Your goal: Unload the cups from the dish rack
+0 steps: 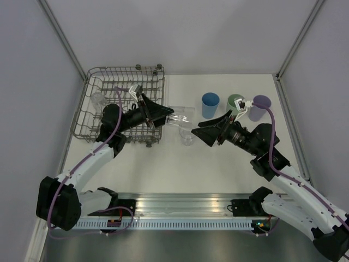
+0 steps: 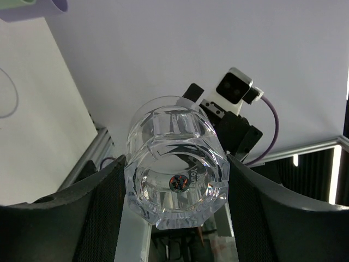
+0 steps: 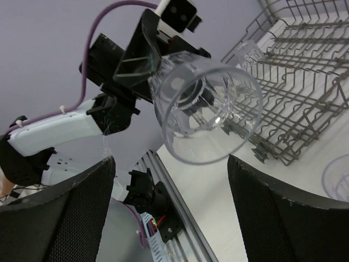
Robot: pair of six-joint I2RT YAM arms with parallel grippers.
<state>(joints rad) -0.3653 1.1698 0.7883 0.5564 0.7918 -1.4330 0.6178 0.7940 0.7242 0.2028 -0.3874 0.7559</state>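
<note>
White table [image 1: 163, 169]
Dish rack [image 1: 122, 76] in far-left corner; blue cup [image 1: 210, 105], green cup [image 1: 234, 101], purple cup [image 1: 260, 107] far right; clear cup [image 1: 187, 136] mid-table.

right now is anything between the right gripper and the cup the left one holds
Nothing visible: the right gripper faces the held cup across open air. Another clear cup stands lower, on the table.

Bright, even diffuse light; faint soft shadows on table [image 1: 218, 164]; glints on clear cup [image 2: 174, 164]; wrist views' near foreground soft.

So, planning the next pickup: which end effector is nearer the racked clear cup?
Left. The left end effector, gripping another cup, is right of the racked clear cup; the right end effector is farther right.
</note>
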